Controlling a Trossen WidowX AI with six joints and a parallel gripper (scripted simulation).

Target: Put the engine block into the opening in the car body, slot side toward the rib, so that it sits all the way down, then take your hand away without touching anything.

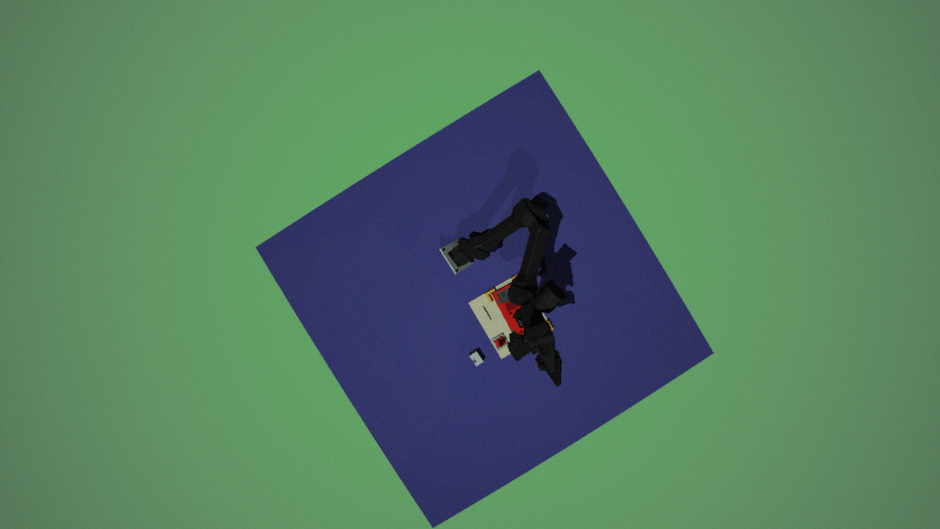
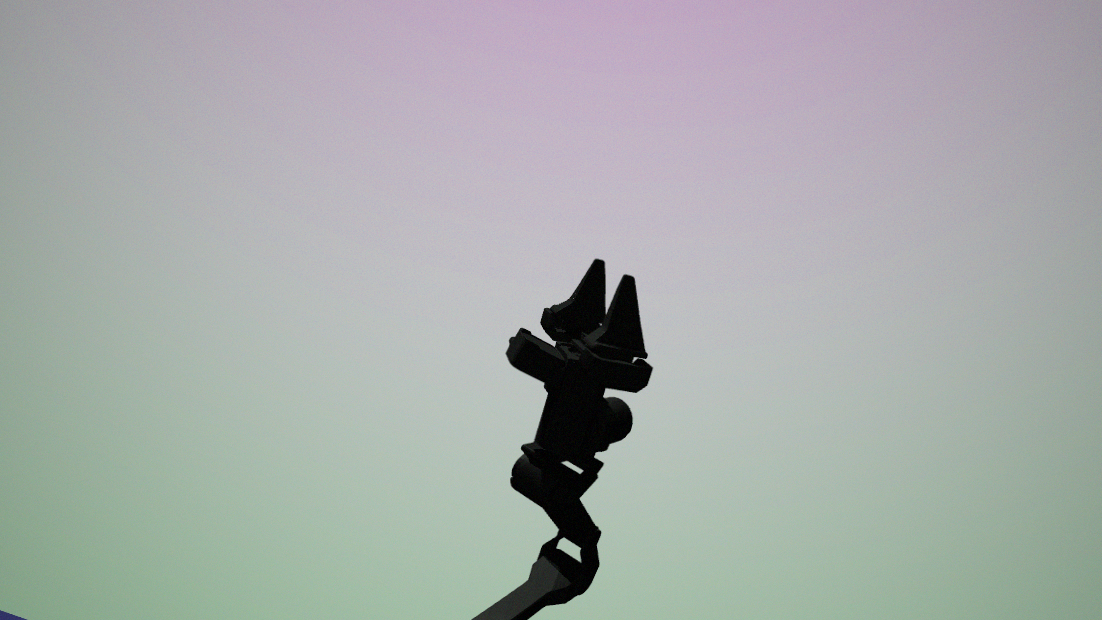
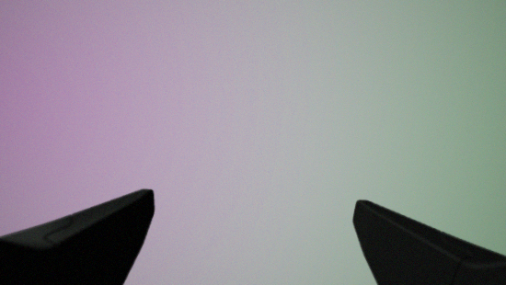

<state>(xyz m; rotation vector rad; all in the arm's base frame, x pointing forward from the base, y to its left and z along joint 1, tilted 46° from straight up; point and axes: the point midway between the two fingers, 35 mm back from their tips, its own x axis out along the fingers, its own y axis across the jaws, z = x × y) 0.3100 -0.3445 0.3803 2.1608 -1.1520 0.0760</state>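
Observation:
The car body (image 1: 484,319), cream and red with small yellow parts, lies on the blue mat in the top view; the arm covers its right part. A small square red and dark spot (image 1: 500,341) shows near its lower end; I cannot tell whether this is the opening, and the rib cannot be made out. A small pale grey block (image 1: 477,357), seemingly the engine block, lies apart from the body at its lower left; its slot side is unclear. My gripper (image 2: 613,268) (image 3: 256,206) is open and empty, raised and pointing upward, away from the block.
The arm (image 1: 536,252) reaches from its grey base plate (image 1: 449,261) and bends over the right part of the car body. The blue mat (image 1: 368,276) lies on a green floor (image 1: 164,131). The wrist view shows only plain background beyond the fingers.

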